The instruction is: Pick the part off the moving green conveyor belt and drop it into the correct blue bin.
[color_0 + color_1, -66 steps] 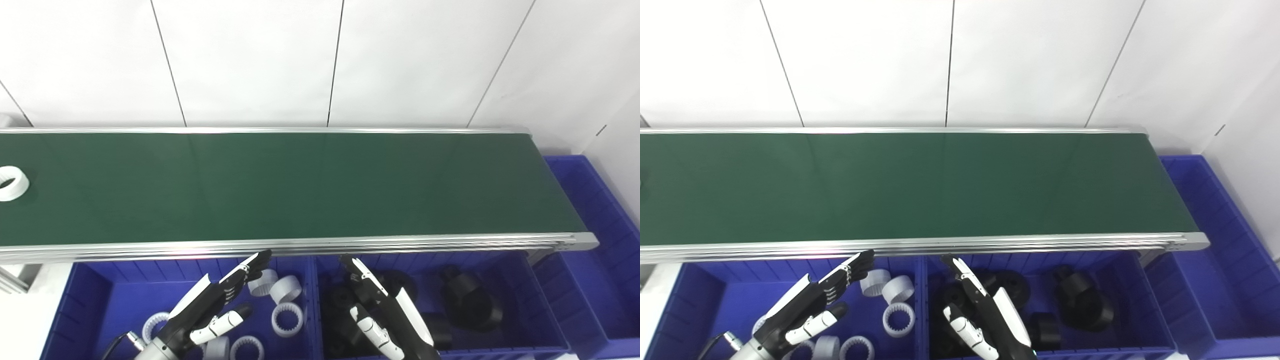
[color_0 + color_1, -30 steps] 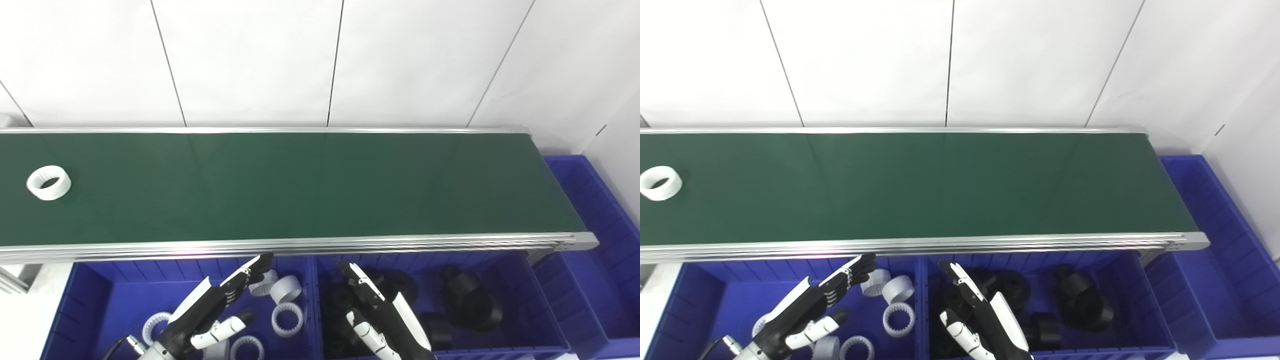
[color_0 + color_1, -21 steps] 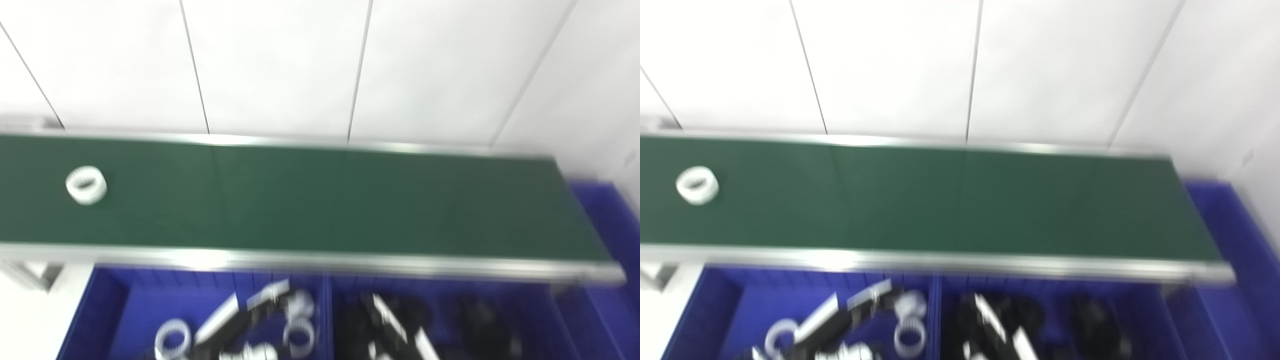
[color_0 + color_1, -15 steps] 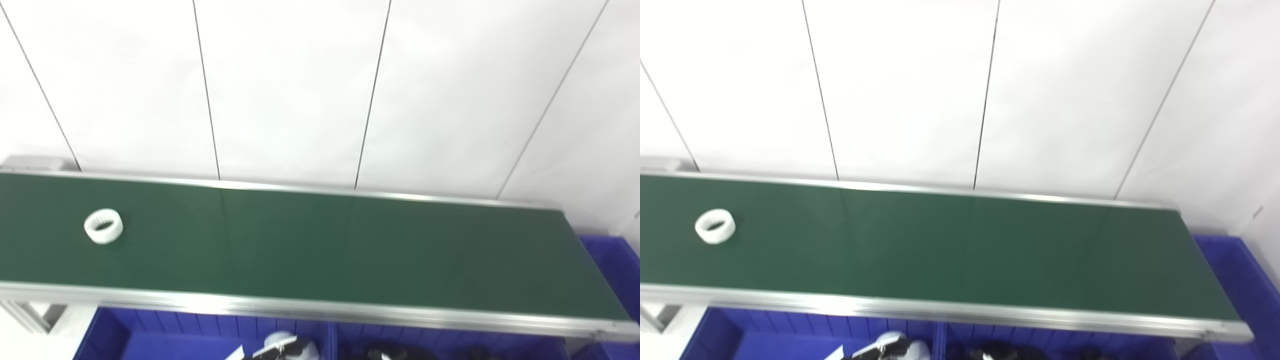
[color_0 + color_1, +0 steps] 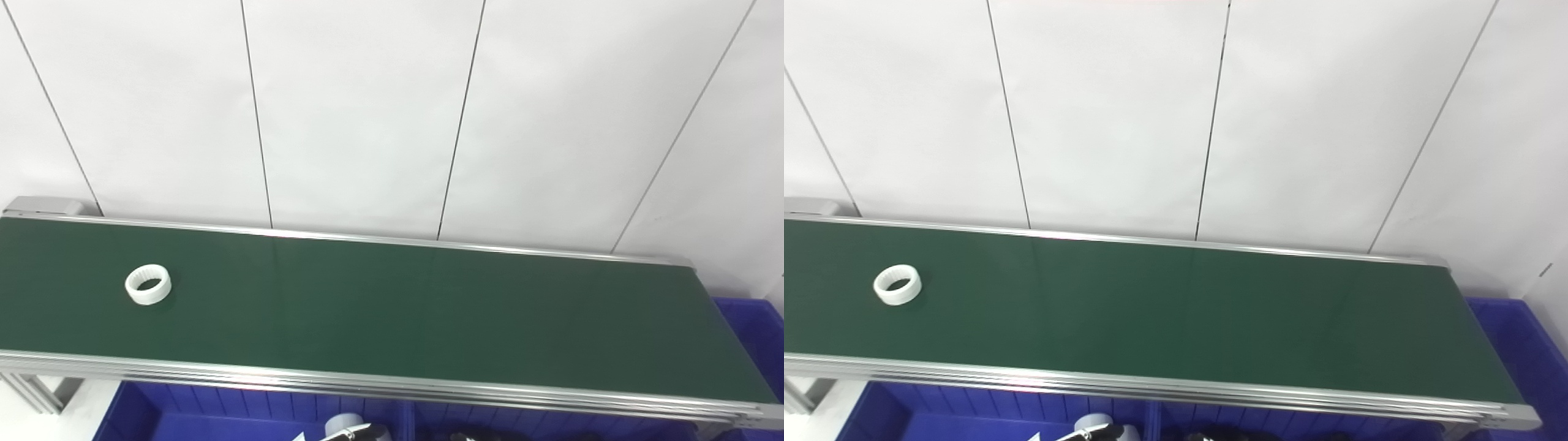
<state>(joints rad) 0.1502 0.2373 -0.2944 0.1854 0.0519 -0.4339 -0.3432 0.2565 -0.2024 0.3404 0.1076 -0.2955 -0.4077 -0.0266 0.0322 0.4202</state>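
A white toothed ring (image 5: 147,285) lies on the green conveyor belt (image 5: 392,306) near its left end; it also shows in the right eye view (image 5: 897,285). Only the fingertips of my left hand (image 5: 358,432) show at the bottom edge, over the left blue bin (image 5: 214,407), far from the ring. I cannot see whether that hand is open or shut. My right hand is almost out of the picture. The right blue bin (image 5: 551,421) shows only as a strip of its back wall.
A third blue bin (image 5: 754,324) stands past the belt's right end. A white ring (image 5: 342,422) lies in the left bin beside my fingertips. The belt's silver front rail (image 5: 367,380) runs between bins and belt. A white panelled wall stands behind.
The camera has tilted up, so both hands and the bins have dropped almost out of the picture. The white ring has travelled to the right along the belt.
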